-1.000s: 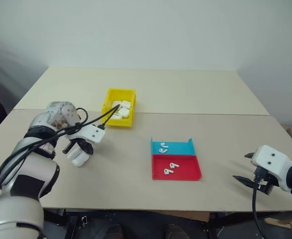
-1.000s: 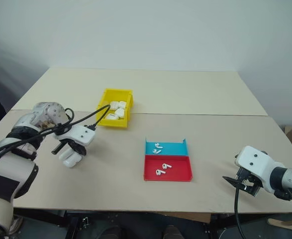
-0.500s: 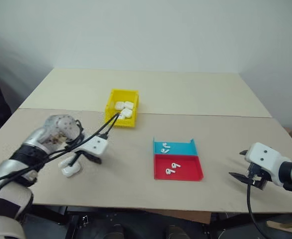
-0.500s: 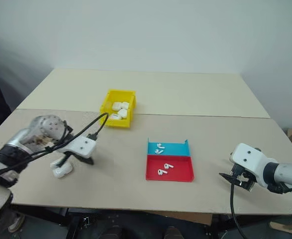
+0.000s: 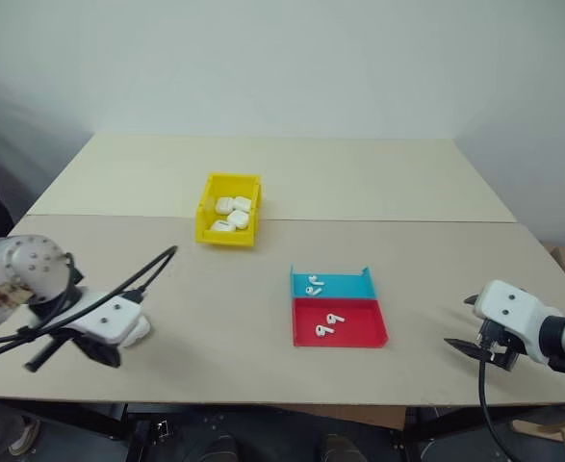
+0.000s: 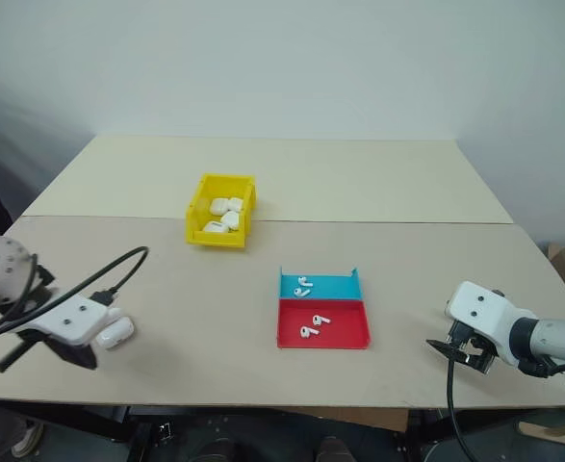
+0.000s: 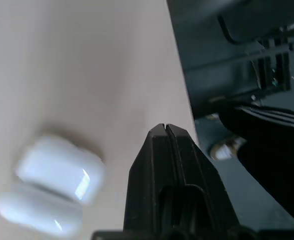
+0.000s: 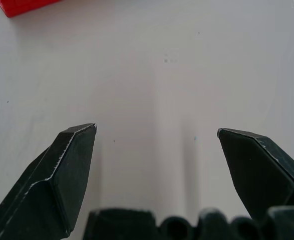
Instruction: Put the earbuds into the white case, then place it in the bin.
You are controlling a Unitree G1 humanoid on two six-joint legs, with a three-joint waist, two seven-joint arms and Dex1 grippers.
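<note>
Left gripper [image 7: 165, 131]: sitting at the lower left of the head view, near the table's front edge, fingers pressed together, holding nothing.
White case [image 7: 54, 182]: lying on the table just beside the left gripper's black fingers, not touching them; showing as a small white lump at [image 6: 115, 332] in the lower left of the right eye view; looking open, its 2 white halves lying side by side.
Right gripper [image 8: 157, 132]: hanging at the lower right of the head view, fingers spread wide apart, only bare table between them.
Bin [image 5: 206, 207]: sitting in the upper middle of the frame, yellow, well apart from both grippers, holding several white cases.
Earbuds [image 5: 315, 286]: lying in 2 pairs in the middle of the frame, 1 pair in the blue tray, the other pair [image 5: 328, 326] in the red tray.
Blue tray [image 5: 349, 286]: touching the far edge of the red tray [image 5: 359, 327].
Table [image 5: 359, 183]: pale, with a seam running across the frame behind the bin.
</note>
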